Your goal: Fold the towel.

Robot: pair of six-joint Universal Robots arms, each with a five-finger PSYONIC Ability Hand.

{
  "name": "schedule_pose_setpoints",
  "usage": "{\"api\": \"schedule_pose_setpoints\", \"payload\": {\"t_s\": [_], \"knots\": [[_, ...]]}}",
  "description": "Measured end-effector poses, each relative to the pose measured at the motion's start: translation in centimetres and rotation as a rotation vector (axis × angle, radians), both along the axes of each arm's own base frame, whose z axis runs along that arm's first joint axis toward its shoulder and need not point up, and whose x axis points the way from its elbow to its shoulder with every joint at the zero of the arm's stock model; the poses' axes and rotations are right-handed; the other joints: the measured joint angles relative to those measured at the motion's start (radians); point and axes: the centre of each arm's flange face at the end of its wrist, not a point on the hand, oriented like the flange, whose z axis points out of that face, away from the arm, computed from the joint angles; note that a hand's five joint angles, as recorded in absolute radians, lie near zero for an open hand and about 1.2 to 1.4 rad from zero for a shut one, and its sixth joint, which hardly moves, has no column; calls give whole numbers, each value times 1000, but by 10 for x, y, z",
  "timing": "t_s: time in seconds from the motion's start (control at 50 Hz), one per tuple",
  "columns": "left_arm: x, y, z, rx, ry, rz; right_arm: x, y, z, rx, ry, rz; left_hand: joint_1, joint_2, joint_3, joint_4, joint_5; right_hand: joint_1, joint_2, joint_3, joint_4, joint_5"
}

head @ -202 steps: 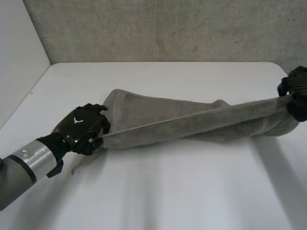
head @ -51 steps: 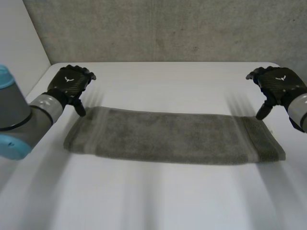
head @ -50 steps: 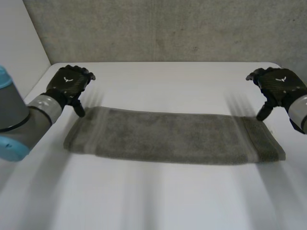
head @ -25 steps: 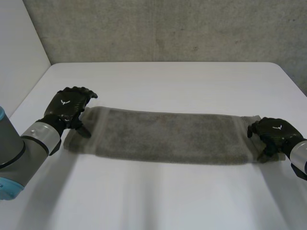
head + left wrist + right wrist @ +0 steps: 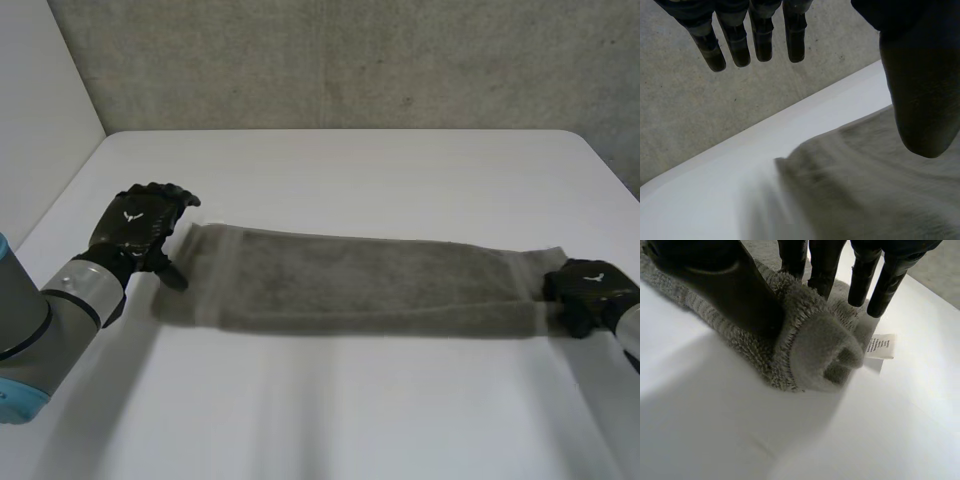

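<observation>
Where the right hand (image 5: 590,295) grips: right end of the towel (image 5: 370,285), bunched and clenched between thumb and fingers (image 5: 820,265).
Towel: long strip flat across the bench (image 5: 350,400); soft, limp, light, probably saggy when lifted; best taken at end corners.
Left hand (image 5: 135,225): at the far left end, fingers (image 5: 760,40) straight and released, holding nothing.

The head view looks down from behind and between the arms, across the white table (image 5: 350,170) toward the concrete wall (image 5: 350,60) at 12 o'clock. The left wrist view hangs close over the 9 o'clock end of the towel (image 5: 865,190), looking past the left hand (image 5: 920,90) at that wall. The right wrist view sits closer still at the 3 o'clock end, along the right hand (image 5: 725,285). The head view takes in both ends.
</observation>
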Motion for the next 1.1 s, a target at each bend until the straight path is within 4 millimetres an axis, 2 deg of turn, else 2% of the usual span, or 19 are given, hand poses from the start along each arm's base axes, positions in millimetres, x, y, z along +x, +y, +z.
{"api": "schedule_pose_setpoints", "payload": {"t_s": [0.06, 0.14, 0.22, 0.28, 0.34, 0.38, 0.42, 0.48, 0.52, 0.54, 0.56, 0.58, 0.62, 0.64, 0.68, 0.8, 0.9, 1.04, 1.1], "knots": [[0, 0, 0, -2, 0, 2, -16, -9, 5, -21, 12, -45, 0, 0, 0, 0, 0, 0, 0, 0, 0, 1], [1, -1, 1, -4, 1, 6, -48, -28, 18, -75, 30, -130, 0, 0, 0, 0, 0, 5, 0, 0, 0, 1], [3, -2, 4, -13, 2, 13, -81, -50, 45, -164, 60, -208, 0, 0, 0, 0, 0, 6, 0, 0, 0, 1], [4, -3, 5, -17, 2, 17, -88, -58, 68, -220, 76, -220, 0, 0, 0, 0, 0, 9, 0, 0, 0, 1], [5, -3, 6, -21, 3, 20, -78, -59, 90, -268, 80, -197, 0, 0, 0, 0, 0, 10, 0, 0, 0, 1], [6, -4, 7, -25, 3, 22, -60, -58, 106, -310, 77, -159, 0, 0, 0, 0, 0, 10, 0, 0, 0, 1], [6, -4, 8, -31, 4, 24, -29, -52, 125, -361, 67, -93, 0, 0, 0, 0, 0, 10, 3, 0, 0, 1], [6, -5, 8, -36, 5, 25, 11, -41, 139, -402, 53, -8, 0, 0, 0, 0, 0, 10, 10, 0, 0, 1], [6, -5, 8, -40, 5, 25, 47, -29, 145, -425, 42, 69, 0, 0, 0, 0, 0, 10, 10, 0, 0, 1], [6, -4, 7, -41, 6, 25, 72, -18, 146, -434, 35, 125, 0, 0, 0, 0, 0, 10, 10, 0, 0, 1], [6, -4, 7, -42, 6, 24, 96, -7, 145, -440, 33, 181, 0, 0, 0, 0, 0, 10, 10, 0, 0, 1], [6, -4, 7, -43, 6, 24, 108, -1, 144, -441, 33, 209, 0, 0, 0, 0, 0, 10, 10, 0, 0, 1], [6, -4, 7, -44, 6, 23, 151, 22, 135, -442, 43, 317, 0, 0, 0, 0, 0, 10, 10, 0, 0, 1], [6, -4, 7, -44, 6, 23, 160, 29, 132, -441, 47, 344, 0, 0, 0, 0, 0, 10, 10, 0, 0, 1], [6, -3, 6, -44, 6, 23, 198, 55, 117, -441, 71, 452, 0, 0, 0, 0, 0, 10, 10, 0, 0, 1], [6, -3, 6, -43, 6, 22, 265, 109, 75, -456, 121, 659, 0, 0, 0, 0, 0, 10, 10, 0, 0, 1], [6, -3, 6, -42, 6, 22, 292, 132, 49, -473, 124, 736, 0, 0, 0, 0, 0, 11, 10, 0, 0, 1], [5, -3, 5, -39, 5, 21, 306, 142, 35, -485, 106, 776, 0, 0, 0, 0, 0, 12, 9, 0, 0, 1], [5, -2, 5, -38, 5, 19, 306, 145, 30, -469, 105, 785, 0, 0, 0, 0, 0, -321, -332, 0, 0, -333]]}}
